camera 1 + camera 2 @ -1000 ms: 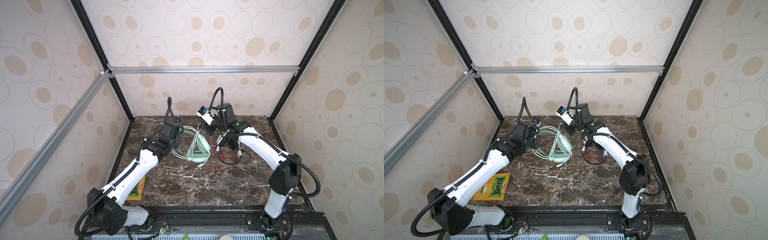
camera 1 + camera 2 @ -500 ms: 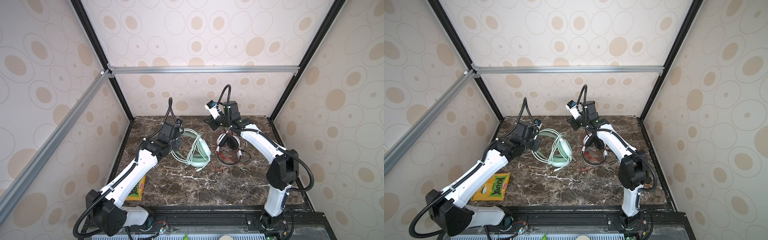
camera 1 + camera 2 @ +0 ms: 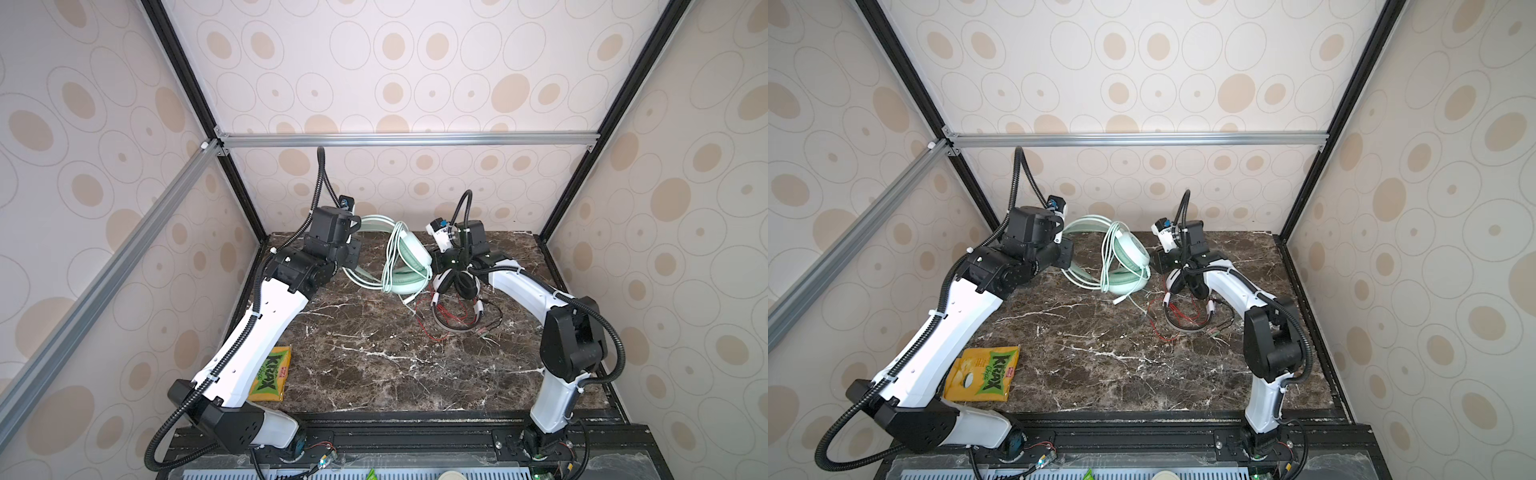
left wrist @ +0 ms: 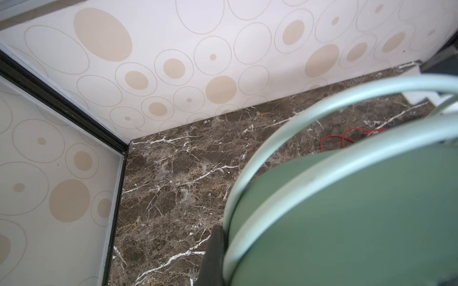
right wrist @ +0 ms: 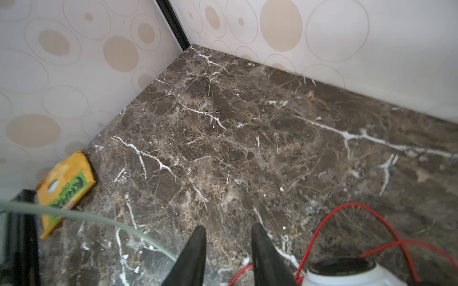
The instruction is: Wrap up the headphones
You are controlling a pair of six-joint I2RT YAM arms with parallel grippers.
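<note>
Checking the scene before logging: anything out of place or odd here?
Chips packet lies at the near-left edge of the table, unrelated to wrapping. Red cord of the white-and-black headphones sprawls in loose tangles on the marble. Nothing looks spilled or broken.

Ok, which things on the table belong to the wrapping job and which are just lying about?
Job:
- green headphones
- white-and-black headphones

Lying about:
- chips packet
</note>
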